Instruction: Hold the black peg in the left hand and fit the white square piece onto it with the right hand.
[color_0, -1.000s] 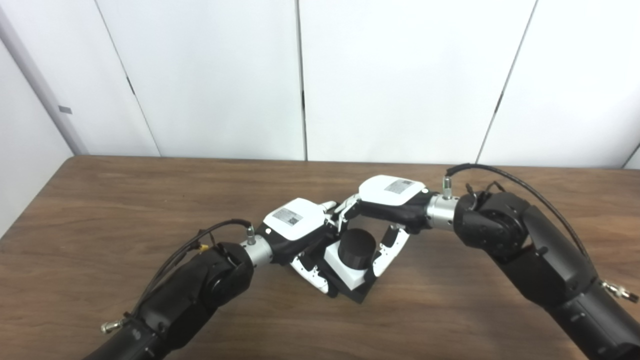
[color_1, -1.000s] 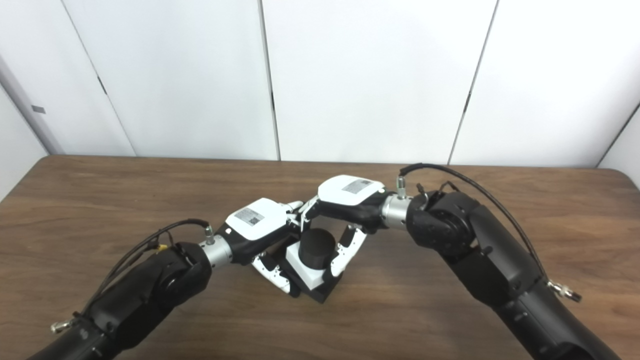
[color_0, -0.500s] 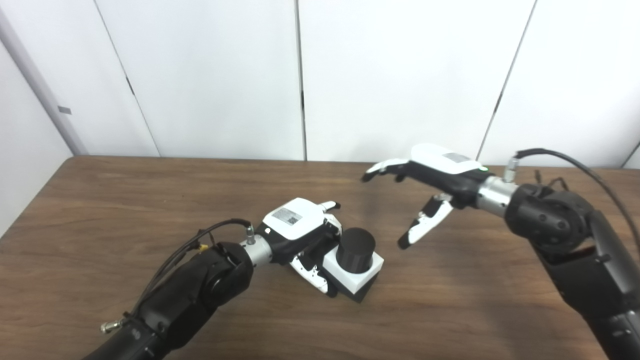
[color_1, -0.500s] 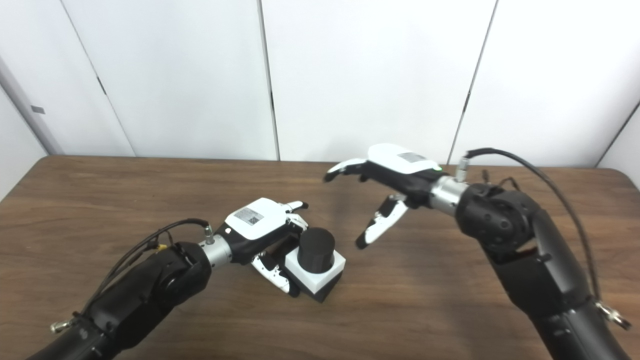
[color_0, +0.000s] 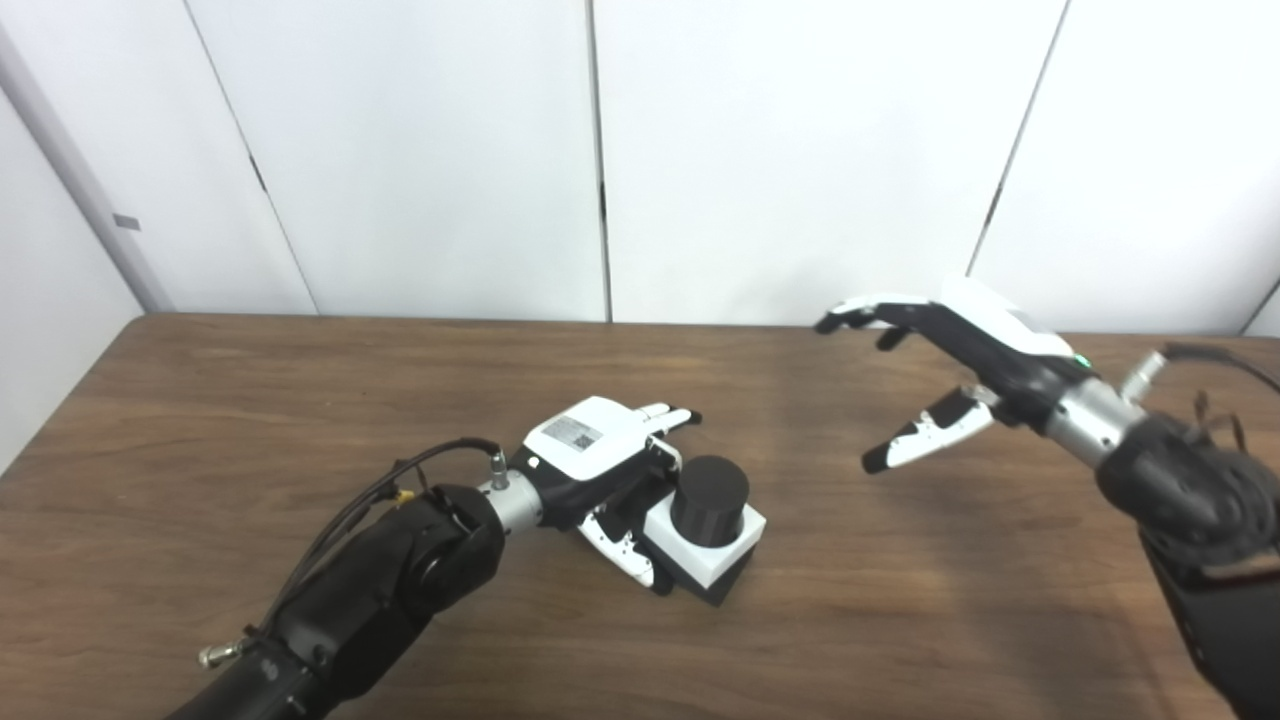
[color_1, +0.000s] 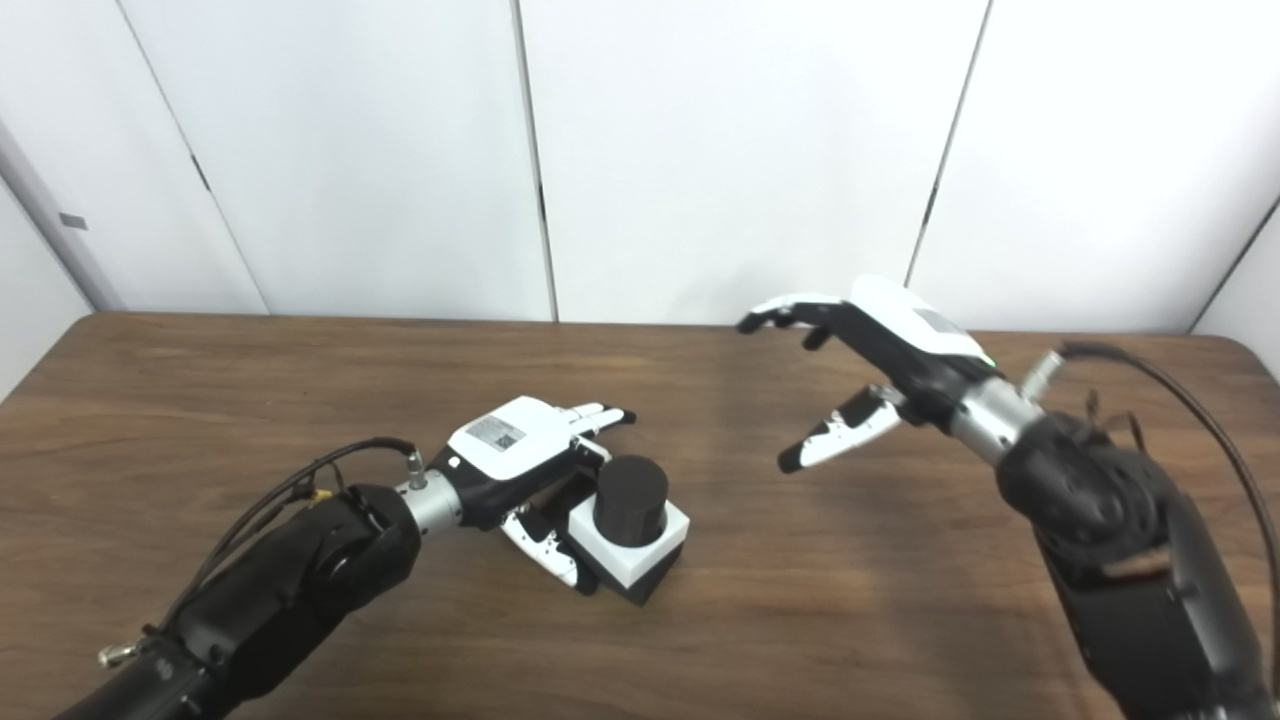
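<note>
Change, right hand: the right hand (color_0: 960, 350) has drawn further back toward the right side and higher above the table (color_0: 200, 420); one second ago it was closed around the white square piece, now it is well apart from it.
Change, left hand: the left hand (color_0: 600, 460) stays in place; its fingers (color_0: 675, 415) are straighter than before.
Change, assembly: position unchanged.
Right hand state: wide, fingers spread, holding nothing.
Left hand state: fingers extended, resting against the near-left side of the assembly; whether it grips the black base (color_0: 722, 588) cannot be told.
Black peg (color_0: 708, 497): upright, just beyond the left hand's fingertips, passing through the white square piece (color_0: 712, 545).
White square piece: seated around the peg, touching the left hand, on the black base.
Count: one peg, one white piece, one black base, two hands.
</note>
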